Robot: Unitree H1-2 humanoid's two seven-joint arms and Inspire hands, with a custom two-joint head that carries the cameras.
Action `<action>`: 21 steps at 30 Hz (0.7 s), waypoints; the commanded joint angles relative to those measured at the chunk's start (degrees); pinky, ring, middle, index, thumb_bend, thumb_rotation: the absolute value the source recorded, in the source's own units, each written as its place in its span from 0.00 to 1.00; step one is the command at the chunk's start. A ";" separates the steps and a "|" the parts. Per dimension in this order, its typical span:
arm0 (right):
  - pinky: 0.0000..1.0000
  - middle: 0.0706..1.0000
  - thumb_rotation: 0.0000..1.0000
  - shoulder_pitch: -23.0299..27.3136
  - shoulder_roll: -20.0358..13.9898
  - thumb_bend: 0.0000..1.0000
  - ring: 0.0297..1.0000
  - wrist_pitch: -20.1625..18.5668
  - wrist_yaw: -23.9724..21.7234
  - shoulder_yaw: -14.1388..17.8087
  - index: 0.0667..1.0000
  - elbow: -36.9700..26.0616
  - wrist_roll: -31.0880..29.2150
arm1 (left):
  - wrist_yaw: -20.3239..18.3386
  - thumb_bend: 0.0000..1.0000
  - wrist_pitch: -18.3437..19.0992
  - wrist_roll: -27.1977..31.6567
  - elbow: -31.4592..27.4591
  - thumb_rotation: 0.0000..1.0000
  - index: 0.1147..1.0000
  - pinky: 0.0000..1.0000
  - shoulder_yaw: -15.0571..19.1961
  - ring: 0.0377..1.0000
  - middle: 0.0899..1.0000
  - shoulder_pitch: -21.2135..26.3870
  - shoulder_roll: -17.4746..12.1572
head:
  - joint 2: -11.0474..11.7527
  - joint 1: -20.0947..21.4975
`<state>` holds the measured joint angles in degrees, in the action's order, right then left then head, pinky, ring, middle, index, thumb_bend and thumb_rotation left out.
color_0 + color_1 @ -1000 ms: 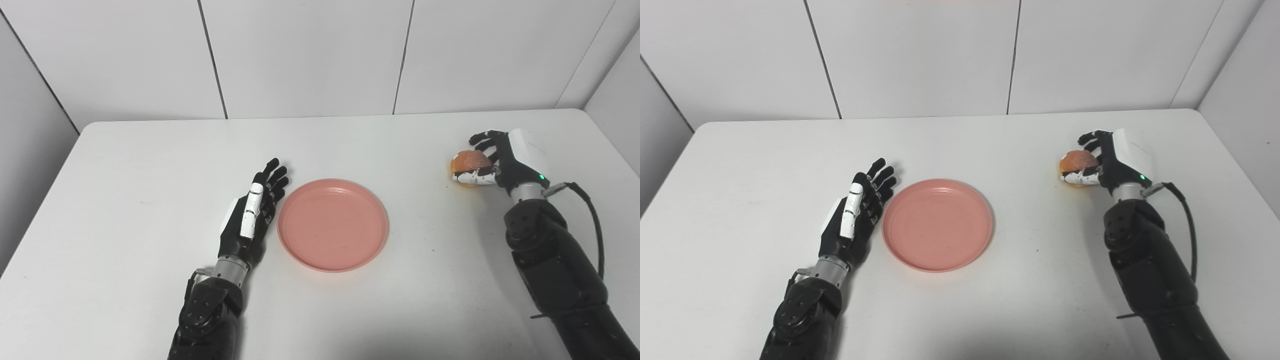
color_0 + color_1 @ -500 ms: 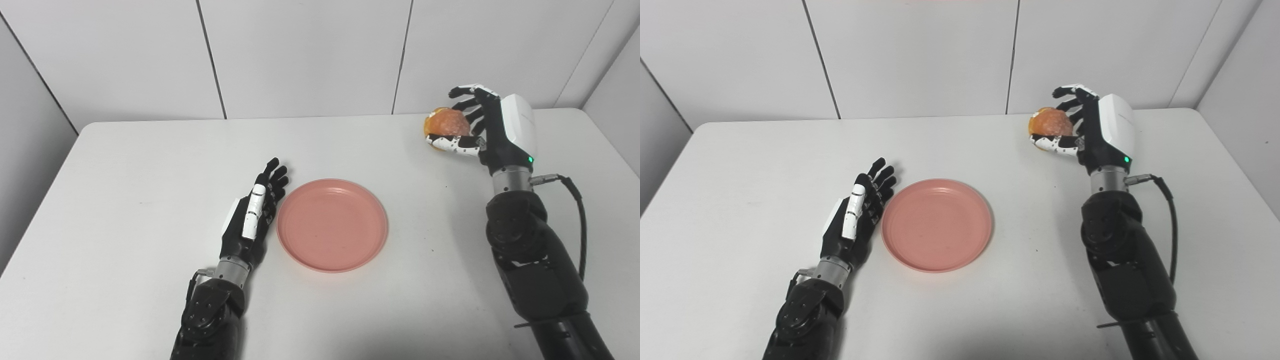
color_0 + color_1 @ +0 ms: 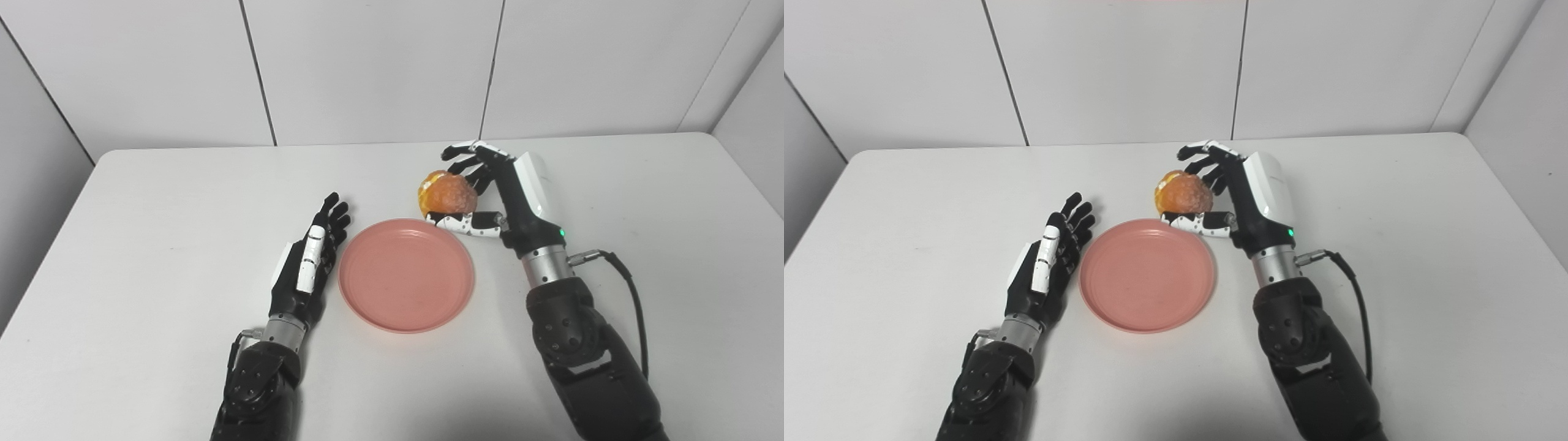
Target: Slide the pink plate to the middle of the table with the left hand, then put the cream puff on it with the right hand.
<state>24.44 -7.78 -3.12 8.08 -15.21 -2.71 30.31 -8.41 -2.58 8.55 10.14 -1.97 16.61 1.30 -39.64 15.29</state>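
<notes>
The pink plate (image 3: 406, 275) lies flat near the middle of the white table (image 3: 153, 202), nothing on it. My left hand (image 3: 309, 260) rests open on the table just left of the plate's rim, fingers straight and pointing away from me. My right hand (image 3: 496, 196) is shut on the cream puff (image 3: 447, 193), a round golden-brown pastry, held in the air above the plate's far right rim. The thumb sits under the puff and the fingers curl over its far side.
White wall panels (image 3: 367, 67) close off the far edge of the table and both sides. A black cable (image 3: 625, 294) loops off my right forearm. Bare tabletop lies to the right of the right arm and left of the left hand.
My right hand has lifted the cream puff from the table's right side and carried it leftward to the plate's far right rim. The left hand and the plate have stayed still.
</notes>
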 commanded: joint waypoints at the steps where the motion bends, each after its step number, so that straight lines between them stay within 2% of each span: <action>1: 0.39 0.50 0.00 0.70 0.74 0.51 0.41 4.08 -0.18 -0.77 0.58 -1.80 0.19 | 0.02 0.52 -2.61 -0.37 -1.02 1.00 0.95 0.99 -0.04 0.97 0.96 1.47 0.46 | -0.04 -0.07; 4: 0.42 0.50 0.00 0.09 0.22 0.52 0.41 5.53 -1.28 -2.88 0.58 -0.67 2.26 | -0.05 0.53 -1.74 -0.27 -1.39 1.00 0.95 1.00 -0.14 0.97 0.97 1.51 0.39 | -0.20 -0.15; 8: 0.44 0.50 0.00 -0.74 -0.21 0.51 0.41 4.96 -4.58 -4.77 0.60 0.19 3.12 | 0.12 0.53 -1.68 -0.90 -1.80 1.00 0.95 0.99 -0.39 0.97 0.96 1.39 0.29 | -0.36 -0.14; 11: 0.44 0.50 0.00 -1.14 -0.40 0.51 0.41 5.24 -6.63 -5.56 0.60 1.50 2.72 | -0.02 0.52 -1.29 -0.50 -2.15 1.00 0.95 0.98 -0.37 0.97 0.96 1.30 0.47 | -0.46 -0.24; 16: 0.37 0.49 0.00 -1.12 -1.35 0.52 0.41 5.68 -8.57 -6.47 0.62 2.88 3.97 | -0.30 0.52 -1.20 -0.39 -2.14 1.00 0.96 1.00 -0.49 0.97 0.97 1.41 0.36 | -0.46 -0.24; 21: 0.43 0.49 0.00 -0.69 -2.48 0.52 0.42 6.12 -8.63 -7.09 0.62 4.48 6.35 | -0.20 0.53 -1.07 -0.59 -2.32 1.00 0.96 1.00 -0.60 0.97 0.97 1.38 0.25 | -0.63 -0.39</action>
<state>21.81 -9.98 0.15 -1.37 -22.58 2.84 36.01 -8.40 -2.50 8.15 9.69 -2.37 16.61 1.26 -40.25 14.94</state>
